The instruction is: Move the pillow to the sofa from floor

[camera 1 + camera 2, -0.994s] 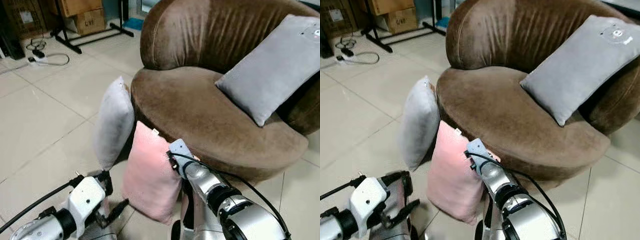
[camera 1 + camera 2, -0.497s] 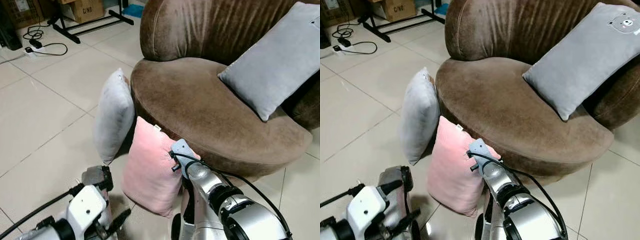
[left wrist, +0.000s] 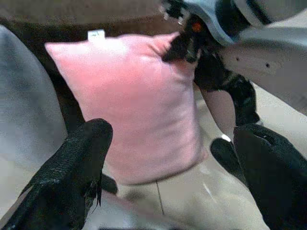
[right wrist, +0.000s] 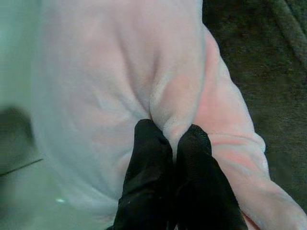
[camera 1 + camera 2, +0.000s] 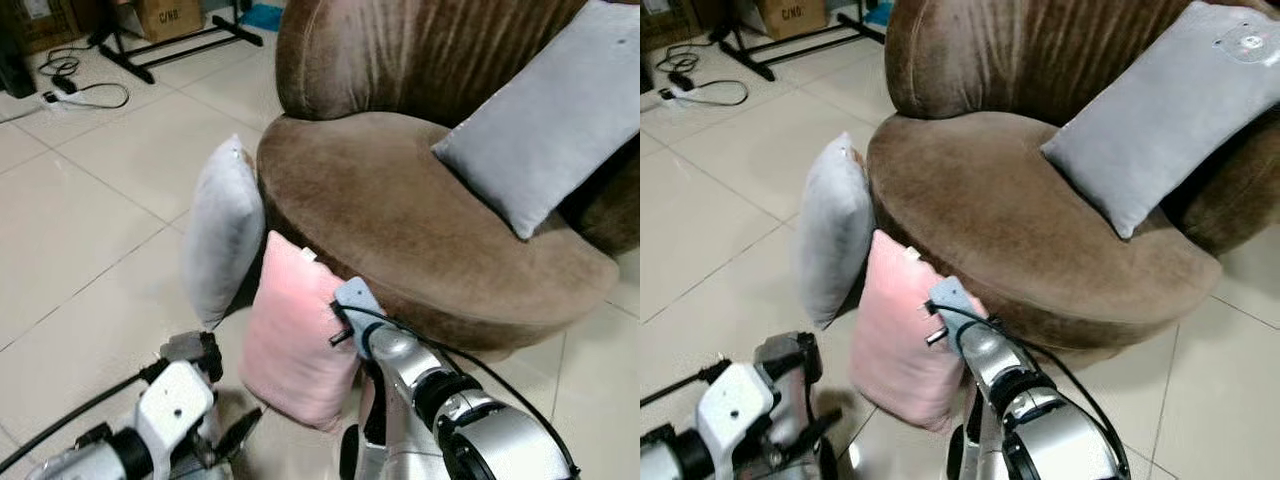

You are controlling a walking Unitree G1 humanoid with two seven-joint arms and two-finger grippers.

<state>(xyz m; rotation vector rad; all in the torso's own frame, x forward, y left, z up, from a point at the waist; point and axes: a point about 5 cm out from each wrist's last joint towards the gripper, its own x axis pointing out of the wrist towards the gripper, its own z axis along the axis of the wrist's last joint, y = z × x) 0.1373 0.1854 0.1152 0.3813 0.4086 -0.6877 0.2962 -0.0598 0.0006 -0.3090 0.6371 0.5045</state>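
Note:
A pink pillow [image 5: 295, 340] stands on edge on the tiled floor, leaning against the front of the round brown sofa [image 5: 400, 210]. My right gripper [image 4: 172, 136] is shut on a pinched fold near the pillow's upper edge, on the side toward the sofa. My left gripper [image 3: 172, 143] is open, low over the floor. It faces the pillow's broad side [image 3: 134, 110] from a short distance, touching nothing. A grey pillow [image 5: 222, 230] also stands on the floor against the sofa, just left of the pink one.
Another grey pillow [image 5: 540, 140] lies on the sofa seat against the backrest. At the far left are a black stand's legs [image 5: 170, 55], a cardboard box [image 5: 168, 15] and a power strip with cables [image 5: 70, 92]. Open tiled floor [image 5: 80, 230] spreads to the left.
The camera has shifted slightly. My right gripper keeps its hold on the pink pillow, which stands in the same place. My left arm has barely moved.

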